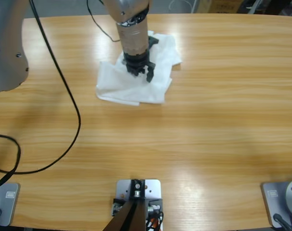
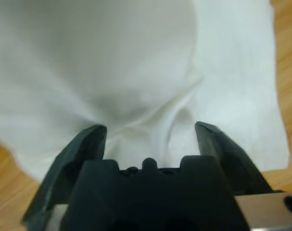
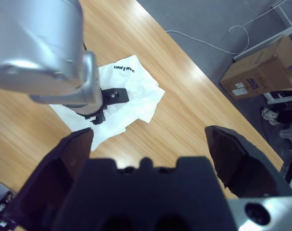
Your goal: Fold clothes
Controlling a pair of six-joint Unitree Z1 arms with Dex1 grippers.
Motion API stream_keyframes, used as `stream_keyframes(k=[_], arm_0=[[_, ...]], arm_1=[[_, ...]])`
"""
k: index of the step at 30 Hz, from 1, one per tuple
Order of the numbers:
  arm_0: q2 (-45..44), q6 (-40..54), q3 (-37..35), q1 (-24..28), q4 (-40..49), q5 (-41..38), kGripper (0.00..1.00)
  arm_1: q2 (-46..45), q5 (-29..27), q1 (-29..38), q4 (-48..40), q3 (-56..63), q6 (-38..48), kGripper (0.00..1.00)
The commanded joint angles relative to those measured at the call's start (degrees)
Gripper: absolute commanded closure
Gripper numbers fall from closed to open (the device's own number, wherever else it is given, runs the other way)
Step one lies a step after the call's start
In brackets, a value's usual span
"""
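A: Item one, shirt. Location?
B: White, bunched in a rough folded heap on the wooden desk, far half, a little left of centre. Creased, edges uneven; one corner juts toward the far right of the heap.

A: Item two, left gripper?
B: Comes down from the top edge on a silver forearm, poised over the middle of the shirt. Its wrist view is filled with white cloth; a pinched ridge of fabric runs up between the fingers. Fingers spread apart, nothing clamped. Whether the tips touch the cloth, cannot tell.

A: Item three, right gripper?
B: Held high, well clear of the desk, looking down on the shirt and the left arm. Fingers spread wide, holding nothing.

A: Sundries?
B: Black cable looping across the desk's left side. Off the desk, in the right wrist view: grey floor, a cardboard box, a white cable
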Motion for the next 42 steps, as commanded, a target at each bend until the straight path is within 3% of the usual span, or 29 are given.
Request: stream_keyframes(k=[1,6,10,14,16,18,20,24,29,34,42], arm_0=[[-6.66,0.74,-19.15,-1.90,9.16,3.13,0.004],[-12.62,-0.37,-13.95,-0.79,9.24,5.24,0.004],[-17.01,-3.30,2.17,2.21,9.09,3.69,0.004],[-20.28,-3.39,11.68,4.25,6.80,3.02,0.004],[-23.68,-2.86,18.99,6.85,1.46,-0.83,0.004],[-27.05,-2.32,27.78,8.08,-4.36,-2.41,0.004],[-30.09,-2.37,36.59,8.58,-9.49,-2.60,0.004],[-36.40,-3.13,51.90,11.09,-18.71,-3.36,0.004],[-40.32,-1.81,60.69,14.99,-22.13,-2.50,0.004],[-42.48,-0.05,63.12,17.00,-22.75,-2.50,0.004],[-43.45,0.74,65.79,20.21,-24.03,-3.15,0.004]], arm_1=[[-3.87,-2.31,1.41,5.93,3.29,1.32,0.064],[-8.61,-4.34,2.25,5.90,9.53,3.40,0.058],[-15.70,-4.84,2.25,5.63,17.16,11.34,0.032],[-23.34,-3.09,2.01,2.12,30.20,15.65,0.038],[-28.58,0.53,-2.30,-2.17,36.14,17.32,0.065],[-33.13,8.87,-9.93,-7.15,42.45,16.76,0.087],[-32.82,11.92,-15.11,-7.99,46.32,16.00,0.081],[-26.51,20.50,-20.41,-10.79,46.87,11.83,0.000],[-10.62,27.24,-21.07,-17.64,39.98,7.44,0.018],[7.73,30.77,-21.32,-18.12,23.84,4.77,0.018],[27.49,33.95,-22.09,-13.56,1.46,4.22,0.023]])
